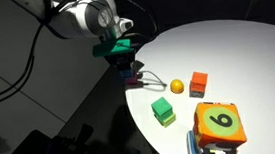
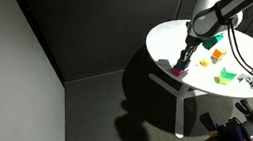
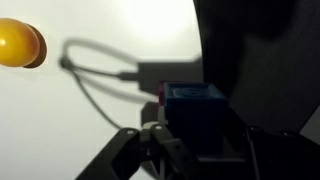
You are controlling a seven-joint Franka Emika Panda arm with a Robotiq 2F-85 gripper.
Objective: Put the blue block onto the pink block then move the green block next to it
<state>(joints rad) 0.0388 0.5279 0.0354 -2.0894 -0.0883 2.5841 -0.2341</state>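
Note:
In the wrist view the blue block (image 3: 195, 108) sits between my gripper's (image 3: 200, 150) fingers, which are closed on its sides. A sliver of the pink block (image 3: 163, 95) shows at the blue block's left edge, under it. In both exterior views the gripper (image 1: 130, 73) (image 2: 182, 61) stands upright at the round table's edge, with the blue block at its tips. The green block (image 1: 163, 110) (image 2: 227, 75) lies apart, near the table's rim.
A yellow-orange ball (image 1: 176, 86) (image 3: 18, 42) and an orange-red cube (image 1: 199, 82) lie mid-table. A big orange numbered die (image 1: 220, 125) stands beyond the green block. A grey cable (image 3: 100, 75) loops on the white table (image 1: 235, 48) beside the gripper. The floor drops away past the edge.

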